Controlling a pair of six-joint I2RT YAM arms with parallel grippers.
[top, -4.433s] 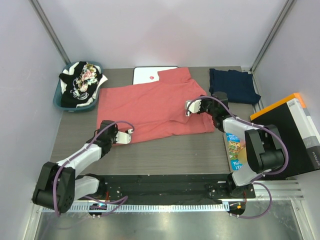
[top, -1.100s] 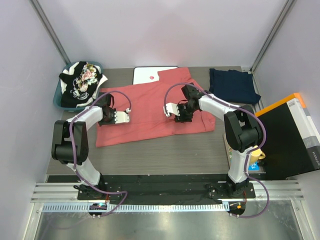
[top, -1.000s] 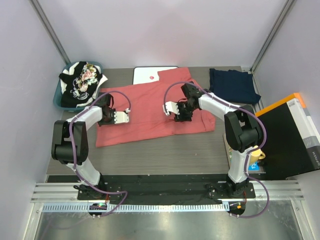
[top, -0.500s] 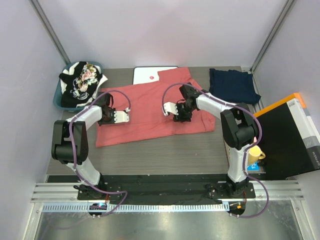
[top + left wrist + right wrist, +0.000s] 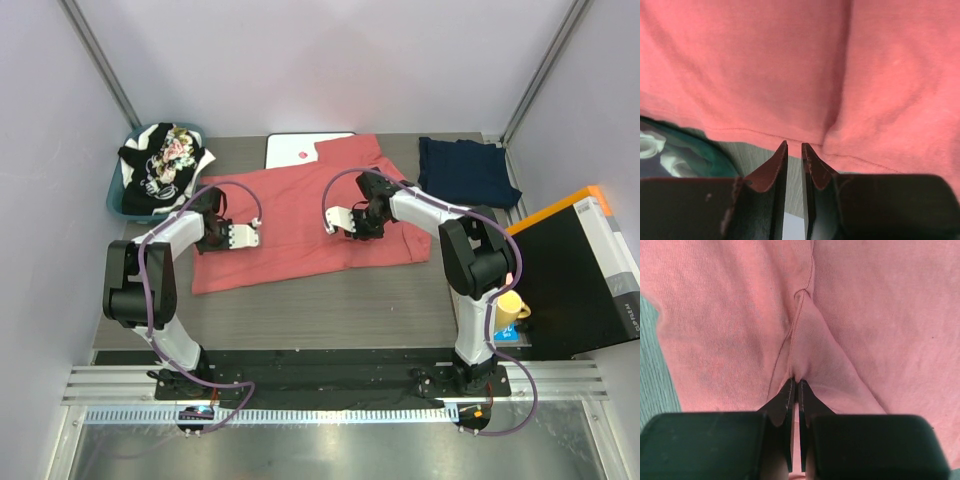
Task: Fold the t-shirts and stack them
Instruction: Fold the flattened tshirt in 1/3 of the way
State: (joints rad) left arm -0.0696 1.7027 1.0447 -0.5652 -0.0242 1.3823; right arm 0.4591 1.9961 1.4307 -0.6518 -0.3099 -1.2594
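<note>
Item: salmon t-shirt [image 5: 290, 215], spread flat across the middle of the table [image 5: 330, 310], one far corner overlapping the white board [image 5: 290, 150]. Also present: navy t-shirt [image 5: 468, 172], folded, far right; black, white and floral shirts [image 5: 160, 165], heaped in the basket [image 5: 115, 200], far left. Right gripper [image 5: 794, 382]: clamped on a pinched ridge of the salmon cloth right of the shirt's centre, creases running into its tips. Left gripper [image 5: 794, 146]: over the shirt's left part, jaws a narrow slit apart at a hem; whether cloth sits between them I cannot tell. Handling, by my reckoning: light, limp, grippy knit that will sag and drag. Best taken at hems or seams, both ends lifted together, never by one mid-panel pinch alone.
</note>
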